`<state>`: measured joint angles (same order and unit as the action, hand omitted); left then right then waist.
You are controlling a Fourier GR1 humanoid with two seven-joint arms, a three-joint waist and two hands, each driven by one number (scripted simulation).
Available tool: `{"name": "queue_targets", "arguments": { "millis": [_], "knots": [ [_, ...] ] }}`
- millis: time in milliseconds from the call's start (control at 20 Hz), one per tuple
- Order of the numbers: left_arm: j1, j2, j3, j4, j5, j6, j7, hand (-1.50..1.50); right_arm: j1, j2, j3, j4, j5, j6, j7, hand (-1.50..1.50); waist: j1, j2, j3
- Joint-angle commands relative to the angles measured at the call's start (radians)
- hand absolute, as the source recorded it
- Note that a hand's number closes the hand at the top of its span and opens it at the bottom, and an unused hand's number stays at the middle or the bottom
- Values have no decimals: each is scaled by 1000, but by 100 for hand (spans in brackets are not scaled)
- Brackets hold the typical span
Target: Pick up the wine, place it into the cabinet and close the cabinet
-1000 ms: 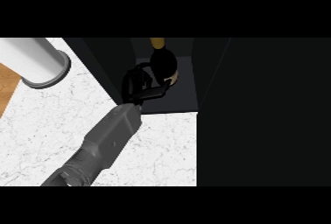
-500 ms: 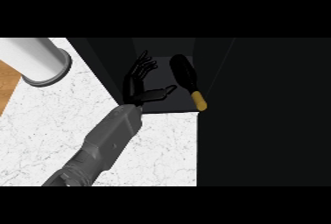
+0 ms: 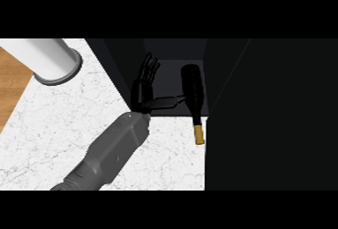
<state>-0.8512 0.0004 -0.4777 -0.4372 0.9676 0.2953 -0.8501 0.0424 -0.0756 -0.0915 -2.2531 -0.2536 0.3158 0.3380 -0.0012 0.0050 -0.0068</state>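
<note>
Where the wine bottle (image 3: 193, 91) stood upright in the robot hand (image 3: 143, 87) a second ago, gold top uppermost inside the cabinet (image 3: 271, 112), it now lies on its side, released. Half a second ago it was already tipped over with its gold end pointing toward the viewer; since then it has settled a little further forward, and the fingers have straightened.

Only one robot hand shows, reaching in from the lower left; which arm it belongs to cannot be told for certain, though it looks like the left. Its fingers point up into the cabinet's dark opening and its thumb sticks out sideways toward the bottle's body, touching it or just beside it.

The wine bottle is black, with a thick rounded base deep in the opening, a neck that narrows toward the viewer, and a short gold cap (image 3: 199, 135). That cap and part of the neck stick out past the cabinet's front edge, over the white marbled surface (image 3: 59, 120).

To the bottle's right a broad black cabinet panel fills the view. To the left of the robot hand the opening's slanted dark wall runs close by. A white cylinder (image 3: 49, 58) with a grey rim stands well apart at the upper left, beside a strip of wood (image 3: 10, 89).
</note>
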Motion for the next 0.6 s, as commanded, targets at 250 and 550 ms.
{"name": "queue_targets", "arguments": {
  "millis": [250,550],
  "knots": [
    [245,104,-140,-506,-101,141,128,-150,-31,-34,-34,7,-30,-2,41,-150,39,-21,8],
    [432,285,-219,-940,-142,206,295,-150,-33,24,39,-19,45,-42,26,-150,32,-15,8]
  ]
}}
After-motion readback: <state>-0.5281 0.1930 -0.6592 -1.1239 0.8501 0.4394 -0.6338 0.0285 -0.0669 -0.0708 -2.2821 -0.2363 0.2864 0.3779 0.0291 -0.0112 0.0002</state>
